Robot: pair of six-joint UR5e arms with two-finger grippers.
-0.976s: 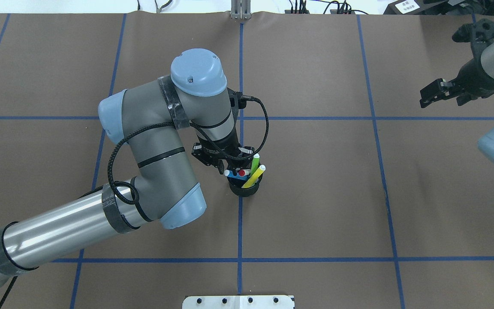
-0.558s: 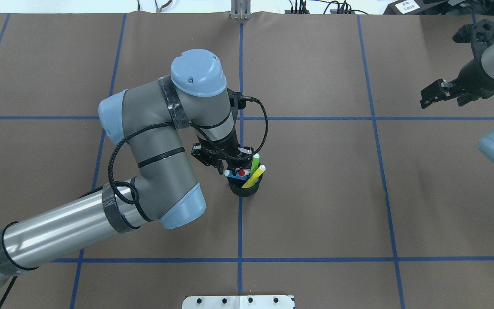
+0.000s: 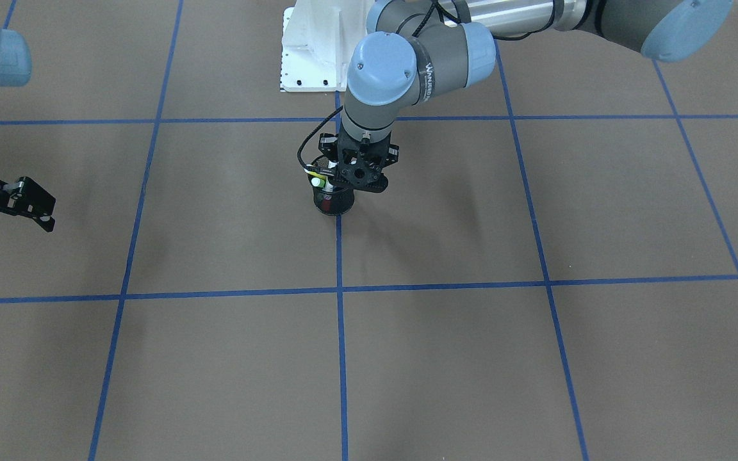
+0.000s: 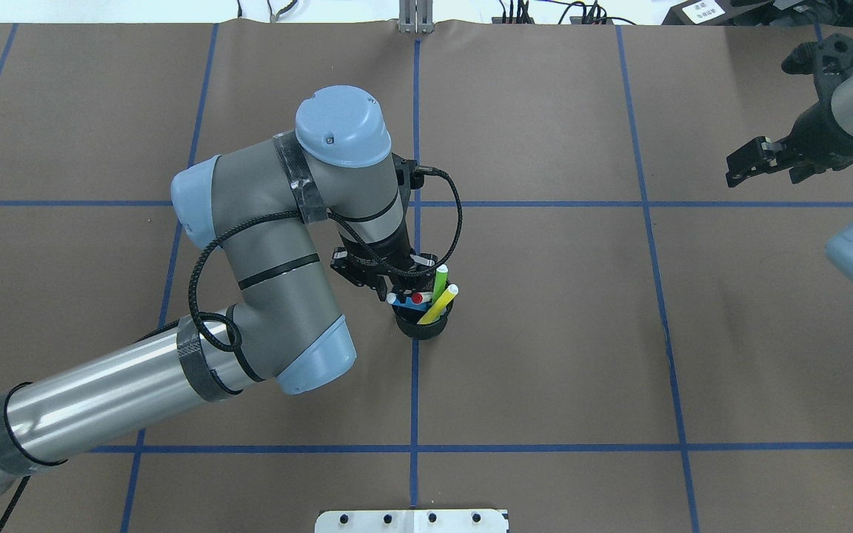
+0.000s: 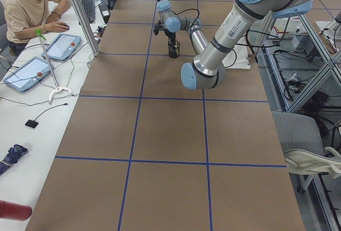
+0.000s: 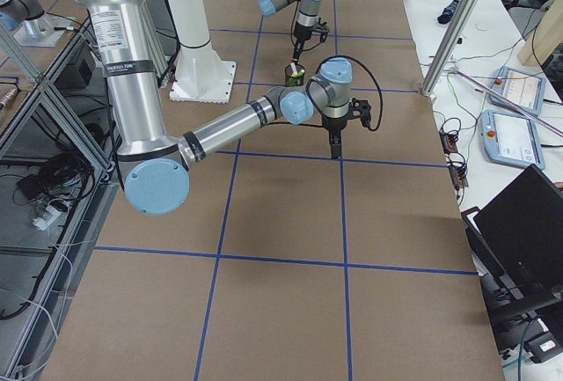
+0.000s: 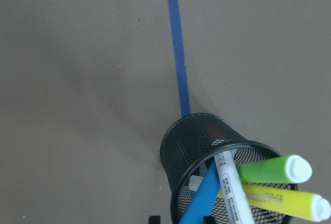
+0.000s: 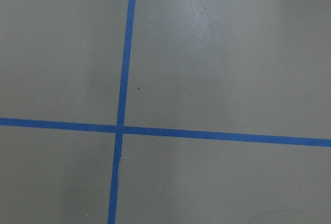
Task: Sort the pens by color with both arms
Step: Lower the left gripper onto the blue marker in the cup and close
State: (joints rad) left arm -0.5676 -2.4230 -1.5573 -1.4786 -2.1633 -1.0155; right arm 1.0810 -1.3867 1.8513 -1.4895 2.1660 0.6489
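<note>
Well, open table [image 4: 545,333] all round the mesh cup [image 4: 420,329] on the centre tape line [image 4: 413,400]. Left arm [image 4: 271,244] folds down, left gripper [image 4: 397,285] right over blue pen [image 7: 199,198], white pen [image 7: 232,193], green pen [image 7: 269,171], yellow pen [image 7: 279,202] leaning in the cup; jaws part open. Far right, right gripper [image 4: 739,166] hangs spread, empty.

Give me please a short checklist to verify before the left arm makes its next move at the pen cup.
1. Blue pen, green pen, yellow pen and white pen all stand in the mesh cup: ok.
2. Cup upright on the table: ok.
3. Left tool right above the pens: ok.
4. Left tool closed on one pen only: not yet.
5. Right tool open and far from the cup: ok.
</note>
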